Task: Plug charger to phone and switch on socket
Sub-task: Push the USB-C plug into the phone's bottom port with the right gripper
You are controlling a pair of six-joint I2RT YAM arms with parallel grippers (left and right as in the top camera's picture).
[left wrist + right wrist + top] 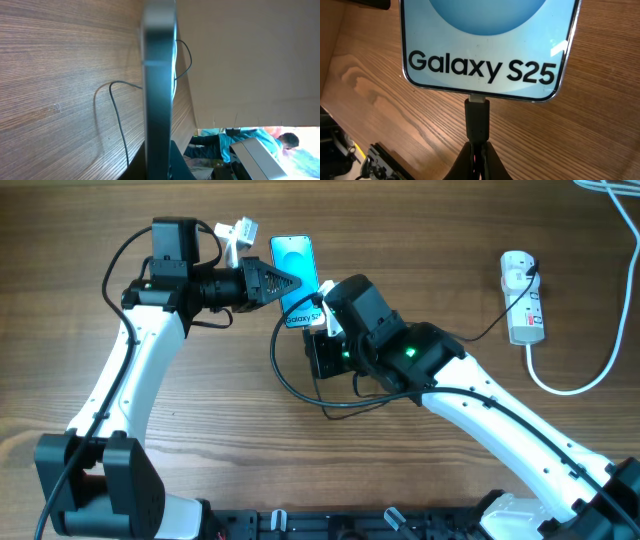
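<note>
- Phone (292, 255): gripped by its side in the closed left gripper (283, 285), over the far middle of the table (200, 410), screen facing the overhead camera.
- Charger (477, 120): connector pinched tight between the fingers of the right gripper (477, 152), tip meeting the port on the phone's lower short edge; a sliver of bare metal showing, so probably not fully home.
- Step in hand, by judgement: plugging in.
- Next: a straight push along the connector's axis until seated, then letting go and reaching across to the socket (523, 298), well apart on the right.
- Switch position too small to tell.
</note>
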